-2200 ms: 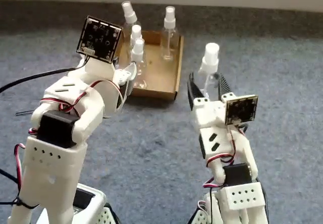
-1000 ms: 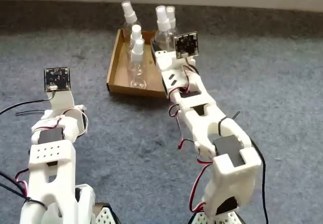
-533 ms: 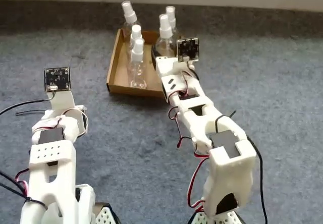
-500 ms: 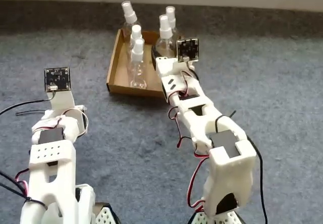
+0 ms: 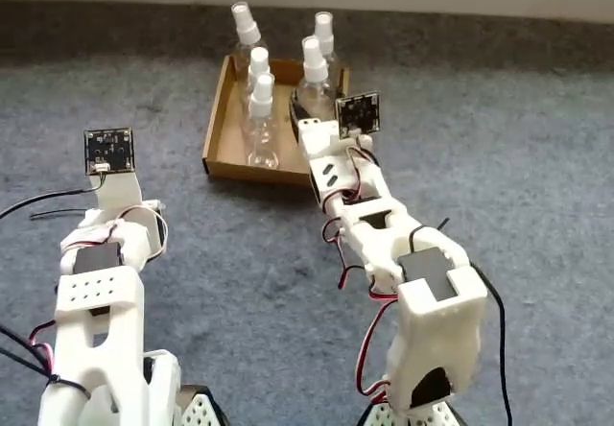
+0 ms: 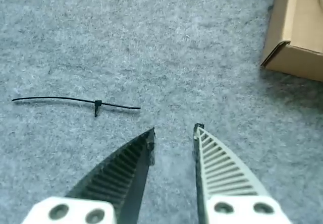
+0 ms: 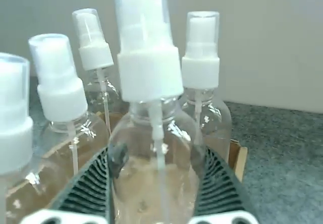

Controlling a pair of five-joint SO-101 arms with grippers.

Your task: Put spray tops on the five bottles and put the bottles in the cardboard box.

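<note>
Right gripper (image 7: 156, 158): clamped on clear white-topped bottle (image 7: 154, 123), upright over brown cardboard box (image 5: 251, 171) for seating.
Left gripper (image 6: 174, 129): parted, idle near box.

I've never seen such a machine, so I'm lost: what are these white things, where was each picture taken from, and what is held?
These are two white plastic robot arms side by side on grey carpet. The high view looks down from a fixed camera; the other two come from a camera on each arm's wrist. The right gripper clasps a clear bottle with a white spray top at a shallow brown cardboard box; four more capped bottles stand close by. The left gripper hangs open above the carpet, near a thin black cable tie.
</note>
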